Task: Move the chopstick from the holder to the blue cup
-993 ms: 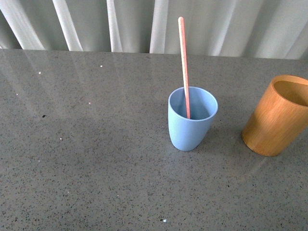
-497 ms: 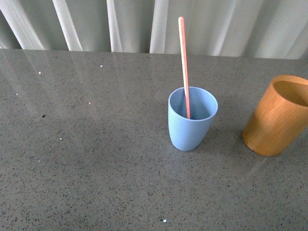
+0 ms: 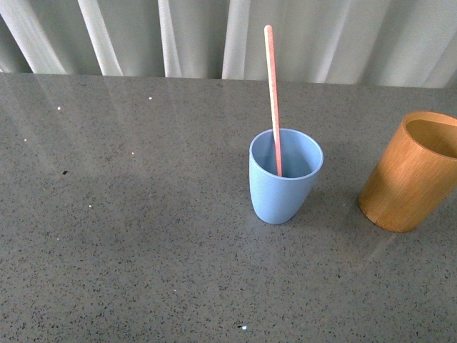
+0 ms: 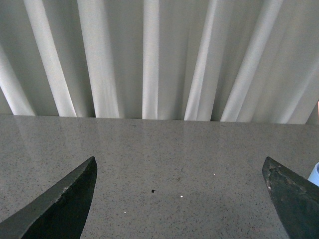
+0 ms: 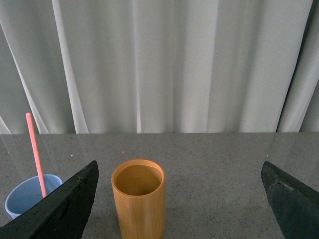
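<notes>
Nothing has moved since a second ago: the front view matches the earlier ones, cup, stick and cylinder all exactly where they were. The chopstick stands in the blue cup, its lower end down inside and the pink shaft leaning slightly back and to the left, rising well above the rim in front of the pale curtain. The cup sits upright on the grey speckled bench, right of centre. Off to its right, well apart from it, stands the holder, upright, nothing visible in its open mouth, its far side cut by the frame edge. From the right wrist view the holder shows dead ahead between the dark fingers, with the blue cup and chopstick beyond one side of it; the right claw is spread wide and holds nothing. The left claw is likewise spread wide over bare bench, gripping nothing, with only a sliver of the blue cup at the edge of that picture. Neither arm shows in the front view.
</notes>
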You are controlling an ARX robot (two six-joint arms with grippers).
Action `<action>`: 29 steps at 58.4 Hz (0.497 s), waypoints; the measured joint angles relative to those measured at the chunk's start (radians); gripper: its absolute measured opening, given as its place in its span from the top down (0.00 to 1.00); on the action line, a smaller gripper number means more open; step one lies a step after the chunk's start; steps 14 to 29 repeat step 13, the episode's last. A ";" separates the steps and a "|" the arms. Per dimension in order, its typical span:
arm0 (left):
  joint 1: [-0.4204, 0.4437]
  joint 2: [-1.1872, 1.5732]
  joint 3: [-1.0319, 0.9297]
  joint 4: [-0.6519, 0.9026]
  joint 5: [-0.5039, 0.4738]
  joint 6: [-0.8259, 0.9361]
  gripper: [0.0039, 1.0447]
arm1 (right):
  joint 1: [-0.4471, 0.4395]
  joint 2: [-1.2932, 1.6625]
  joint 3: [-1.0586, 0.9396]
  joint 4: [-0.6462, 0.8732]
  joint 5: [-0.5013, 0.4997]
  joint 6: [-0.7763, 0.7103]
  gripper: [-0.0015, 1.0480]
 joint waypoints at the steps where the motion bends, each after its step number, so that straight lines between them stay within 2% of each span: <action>1: 0.000 0.000 0.000 0.000 0.000 0.000 0.06 | 0.000 0.000 0.000 0.000 0.000 0.000 0.10; 29: 0.000 0.000 0.000 0.000 0.000 0.000 0.06 | 0.000 0.000 0.000 0.000 0.000 0.000 0.10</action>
